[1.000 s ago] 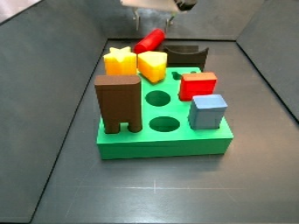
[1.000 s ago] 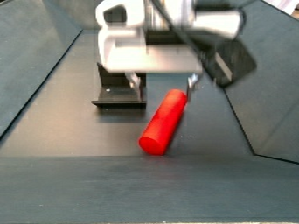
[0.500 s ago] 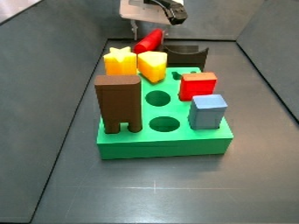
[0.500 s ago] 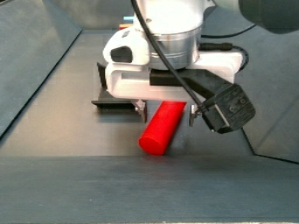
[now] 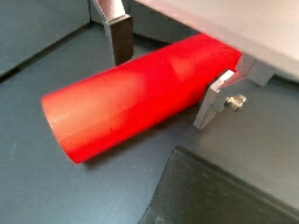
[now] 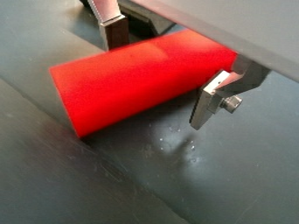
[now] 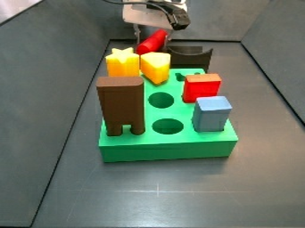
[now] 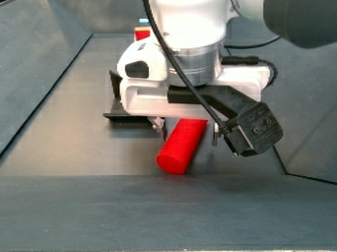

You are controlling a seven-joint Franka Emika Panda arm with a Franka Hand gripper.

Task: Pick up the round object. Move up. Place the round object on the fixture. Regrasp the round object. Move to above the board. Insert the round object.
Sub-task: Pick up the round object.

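The round object, a glossy red cylinder peg (image 7: 152, 41), lies on its side on the dark floor behind the board. It fills both wrist views (image 5: 128, 101) (image 6: 135, 83) and shows in a side view (image 8: 182, 148). My gripper (image 8: 184, 126) is down at floor level over the peg (image 7: 154, 32). It is open, with one silver finger (image 5: 117, 39) on each side (image 6: 211, 98) of the peg's middle, close to it. The fixture (image 7: 193, 55), a dark block with a cradle top, stands just beside the peg (image 8: 132, 106). The green board (image 7: 161, 150) lies in front.
On the board stand a brown two-legged block (image 7: 119, 105), a red cube (image 7: 202, 86), a blue cube (image 7: 212, 113), a yellow star (image 7: 121, 61) and a yellow wedge-like piece (image 7: 155, 65). Two round holes (image 7: 159, 98) are open. Sloped grey walls (image 7: 53, 134) bound the floor.
My gripper has come down from above the peg until its fingers straddle it at floor level. The peg has not moved.
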